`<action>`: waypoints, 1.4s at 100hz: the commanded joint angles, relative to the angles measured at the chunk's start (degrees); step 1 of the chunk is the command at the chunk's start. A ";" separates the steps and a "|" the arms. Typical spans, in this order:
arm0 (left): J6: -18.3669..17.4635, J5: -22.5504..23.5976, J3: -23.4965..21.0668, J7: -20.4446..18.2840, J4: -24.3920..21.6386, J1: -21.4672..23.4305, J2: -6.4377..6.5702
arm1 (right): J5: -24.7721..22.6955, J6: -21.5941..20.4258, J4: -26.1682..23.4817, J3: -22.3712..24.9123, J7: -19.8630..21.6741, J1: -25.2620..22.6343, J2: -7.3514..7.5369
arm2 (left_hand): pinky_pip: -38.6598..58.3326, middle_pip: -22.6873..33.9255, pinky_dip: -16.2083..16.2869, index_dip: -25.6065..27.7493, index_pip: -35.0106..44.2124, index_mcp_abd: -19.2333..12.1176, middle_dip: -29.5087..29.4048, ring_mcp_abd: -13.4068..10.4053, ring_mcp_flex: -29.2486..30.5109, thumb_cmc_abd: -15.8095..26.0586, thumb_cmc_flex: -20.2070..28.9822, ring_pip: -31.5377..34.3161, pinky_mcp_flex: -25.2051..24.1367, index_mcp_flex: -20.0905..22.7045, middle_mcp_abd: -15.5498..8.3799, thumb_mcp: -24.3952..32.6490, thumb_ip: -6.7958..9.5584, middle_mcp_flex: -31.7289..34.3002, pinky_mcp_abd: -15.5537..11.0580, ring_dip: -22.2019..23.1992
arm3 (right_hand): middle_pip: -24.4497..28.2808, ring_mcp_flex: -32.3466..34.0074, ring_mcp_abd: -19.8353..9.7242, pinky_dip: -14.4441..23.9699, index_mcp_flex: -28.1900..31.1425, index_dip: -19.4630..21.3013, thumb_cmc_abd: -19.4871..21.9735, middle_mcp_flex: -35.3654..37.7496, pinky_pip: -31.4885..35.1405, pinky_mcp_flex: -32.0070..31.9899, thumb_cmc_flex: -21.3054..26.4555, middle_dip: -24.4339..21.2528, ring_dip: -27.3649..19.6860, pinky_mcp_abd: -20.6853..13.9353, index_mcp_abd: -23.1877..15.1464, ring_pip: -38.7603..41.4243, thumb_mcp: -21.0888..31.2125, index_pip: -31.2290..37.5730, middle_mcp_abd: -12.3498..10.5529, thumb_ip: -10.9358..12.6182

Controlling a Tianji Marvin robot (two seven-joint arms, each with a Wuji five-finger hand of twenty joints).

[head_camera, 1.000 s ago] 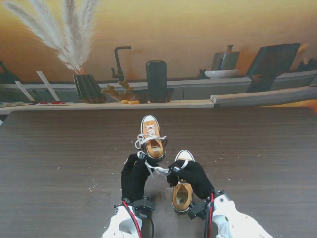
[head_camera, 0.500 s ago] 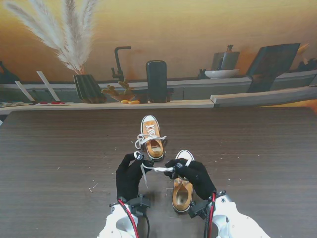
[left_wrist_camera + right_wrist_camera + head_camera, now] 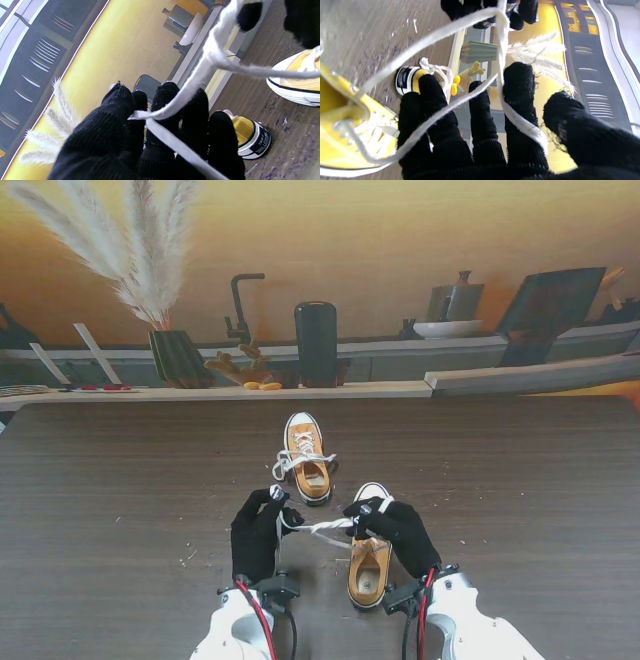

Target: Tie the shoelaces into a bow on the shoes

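Two small yellow sneakers stand on the table. The far shoe [image 3: 306, 457] carries a tied white bow. The near shoe [image 3: 369, 564] lies partly under my right hand [image 3: 398, 532]. Its white lace [image 3: 318, 528] hangs slack across to my left hand [image 3: 256, 532]. In the left wrist view the lace [image 3: 175, 110] runs over the gloved fingers [image 3: 170, 112] and is pinched there. In the right wrist view the lace [image 3: 520, 120] drapes across the fingers [image 3: 517, 95], with a loop leading back to the near shoe [image 3: 342, 117]. The far shoe [image 3: 408, 77] shows beyond.
A ledge [image 3: 300, 390] runs along the table's far edge with a dark vase of pampas grass [image 3: 178, 356], a black cylinder [image 3: 316, 343] and small yellow bits [image 3: 262, 385]. Light crumbs dot the wood near my hands.
My left hand has drawn left and nearer to me, my right hand shifted slightly right. The lace between them is longer but slack.
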 commanded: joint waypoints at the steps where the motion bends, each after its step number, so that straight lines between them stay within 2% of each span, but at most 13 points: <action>1: -0.04 0.12 -0.15 -1.35 -0.14 0.09 0.18 | 1.52 -0.43 0.04 0.17 0.51 -0.14 -0.21 | 2.22 1.78 1.33 1.02 -0.52 -0.77 1.53 0.46 -0.43 1.25 1.66 1.40 0.05 -0.85 -0.10 -2.41 0.67 0.24 0.87 2.02 | 10.53 5.24 2.14 5.60 2.72 2.51 1.52 -3.34 7.95 0.56 -2.57 7.05 -0.06 -4.10 -2.56 1.18 -0.55 0.22 -1.77 2.25; 9: -0.09 0.24 -0.23 -1.59 -0.05 0.09 0.24 | -0.66 -0.55 -0.02 0.30 -1.07 -0.32 -0.40 | 1.81 1.80 1.25 0.92 -0.61 -0.61 1.52 0.34 -0.80 1.48 2.06 1.24 -0.52 -0.88 -0.07 -3.12 0.87 0.06 0.72 1.94 | 19.83 10.70 2.35 13.29 3.27 3.08 1.52 -4.30 15.71 1.14 -3.36 16.94 -14.49 -5.72 -2.84 -0.27 -0.13 0.87 -2.44 2.21; 19: -0.28 0.81 -0.40 -2.00 0.23 0.11 0.38 | -1.97 -0.78 -0.11 0.65 -2.03 -0.59 -0.50 | 1.44 1.98 1.39 0.74 -0.71 -0.54 1.44 0.22 -1.08 2.26 3.61 1.26 -0.86 -0.92 -0.06 -6.41 1.84 -0.14 0.60 1.93 | 22.73 11.96 2.12 15.39 4.30 4.27 1.94 -0.93 19.32 0.10 -3.19 21.78 -18.22 -6.90 -0.65 1.54 0.03 2.70 -3.89 2.22; 37: -0.49 1.79 -0.66 -2.56 0.54 0.24 0.60 | -4.04 -3.07 0.75 0.58 -5.42 -0.39 -1.18 | 0.64 2.04 1.11 0.64 -0.84 -0.44 1.44 -0.04 -1.29 2.37 3.75 1.01 -1.55 -0.81 -0.08 -6.72 1.99 -0.26 0.33 1.83 | 2.63 -0.04 -0.95 2.70 6.05 5.50 1.62 7.58 -0.94 -7.85 -0.67 6.08 -19.25 -8.04 4.11 -6.05 0.67 3.85 -10.78 2.30; 47: -0.60 2.16 -0.79 -2.94 0.74 0.29 0.72 | -4.78 -4.34 1.20 0.60 -6.58 -0.30 -1.42 | 0.42 2.14 1.02 0.62 -0.89 -0.50 1.44 -0.13 -1.35 2.46 3.77 0.95 -1.68 -0.81 -0.21 -6.87 2.02 -0.27 0.30 1.81 | -1.36 -3.12 -2.43 -2.06 6.70 5.72 1.38 9.05 -6.96 -9.59 -0.77 1.09 -19.31 -9.53 4.11 -7.63 1.35 3.75 -12.69 2.30; 64: -0.74 3.45 -1.12 -2.56 1.07 0.43 0.71 | -10.69 -5.42 2.34 0.75 -10.35 -0.02 -1.88 | 0.11 2.43 0.91 0.66 -0.89 -0.85 1.53 -0.45 -1.42 2.73 3.66 1.05 -1.88 -0.90 -0.34 -7.20 2.03 -0.45 0.15 1.88 | 1.26 2.49 -0.83 -1.26 7.18 6.09 1.48 12.40 -2.20 -4.88 -1.84 0.95 -18.32 -7.69 3.96 -4.96 1.96 3.81 -11.00 2.21; 79: -0.65 4.17 -1.71 -2.55 1.17 0.75 0.82 | -17.29 -4.68 3.16 0.97 -14.01 0.10 -2.11 | 0.26 2.97 1.00 0.64 -0.90 -0.95 1.69 -0.49 -1.49 2.90 3.71 1.31 -1.89 -0.97 -0.46 -7.48 2.07 -0.53 0.07 2.02 | 13.48 12.96 1.48 7.64 7.14 6.90 1.81 16.57 11.73 1.50 -2.92 10.63 -14.98 -4.44 4.08 3.26 1.94 4.95 -5.99 2.19; 90: -0.50 4.40 -2.13 -2.85 1.19 1.00 0.97 | -18.92 -3.66 3.63 0.91 -16.06 0.36 -2.45 | 0.29 3.20 1.04 0.65 -0.85 -0.82 1.74 -0.42 -1.55 2.91 3.87 1.40 -2.06 -0.94 -0.39 -7.57 2.12 -0.60 0.14 2.08 | 17.82 15.40 0.32 15.51 8.71 7.93 -1.42 21.21 22.66 12.34 -3.76 16.32 2.41 -1.75 4.08 23.52 4.04 7.50 -1.86 2.11; 100: -0.07 4.99 -2.62 -2.96 1.34 1.18 1.08 | -19.27 -2.54 3.67 1.13 -16.42 0.35 -2.51 | 0.41 3.42 1.12 0.59 -0.93 -0.73 1.79 -0.35 -1.58 2.99 3.95 1.54 -2.09 -1.04 -0.42 -7.72 2.14 -0.66 0.26 2.16 | 18.93 15.51 -8.24 15.45 11.17 9.38 -5.61 24.89 32.01 26.18 -3.25 18.67 48.50 -2.10 2.83 38.45 5.07 7.57 -1.47 2.08; 103: 0.19 5.17 -2.78 -3.01 1.38 1.24 1.12 | -19.31 -2.51 3.81 1.13 -16.71 0.42 -2.58 | 0.45 3.43 1.15 0.57 -0.95 -0.75 1.78 -0.30 -1.62 3.06 3.99 1.55 -2.07 -1.04 -0.46 -7.75 2.16 -0.75 0.29 2.17 | 19.25 15.61 -11.36 15.64 11.97 9.49 -6.71 25.99 35.08 30.69 -2.94 18.91 56.74 -2.21 3.11 43.78 5.44 7.52 -0.68 2.09; 114: 0.94 5.71 -3.30 -3.65 1.56 1.46 1.37 | -19.49 -2.11 4.13 1.28 -17.43 0.48 -2.75 | 1.41 3.63 1.65 0.47 -1.12 -0.45 1.74 0.17 -1.35 3.54 4.07 2.01 -1.70 -1.02 -0.42 -8.38 2.16 -0.57 0.51 2.37 | 22.18 17.30 -20.39 12.83 12.85 11.35 -7.43 29.03 44.33 44.99 -2.16 20.82 63.97 -3.74 5.01 60.61 6.02 9.84 1.38 2.11; 121: 1.52 6.78 -3.54 -3.69 1.69 1.52 1.46 | -19.39 -1.96 4.38 1.48 -17.89 0.56 -2.89 | 3.04 4.07 2.38 0.43 -1.26 -0.66 1.91 0.42 -0.34 4.03 3.92 3.13 0.25 -0.95 -0.89 -9.14 2.23 -0.29 0.82 2.76 | 23.57 17.66 -25.27 13.57 13.43 11.85 -8.96 31.24 50.10 46.83 -2.03 21.58 64.24 -7.06 6.25 67.29 7.13 12.70 2.08 2.26; 140: 5.03 9.96 -4.74 -2.56 1.48 1.58 1.48 | -18.90 -1.01 5.11 2.11 -19.71 0.95 -3.44 | 11.03 7.88 6.94 0.40 -1.38 -0.05 4.66 2.31 3.32 5.66 4.95 11.19 8.63 -1.10 -1.01 -12.32 2.88 0.53 1.38 5.42 | 22.82 18.38 -27.22 16.29 14.42 9.70 -13.00 37.04 54.75 47.36 1.15 22.01 60.72 -9.42 8.58 72.92 8.31 20.00 2.93 5.04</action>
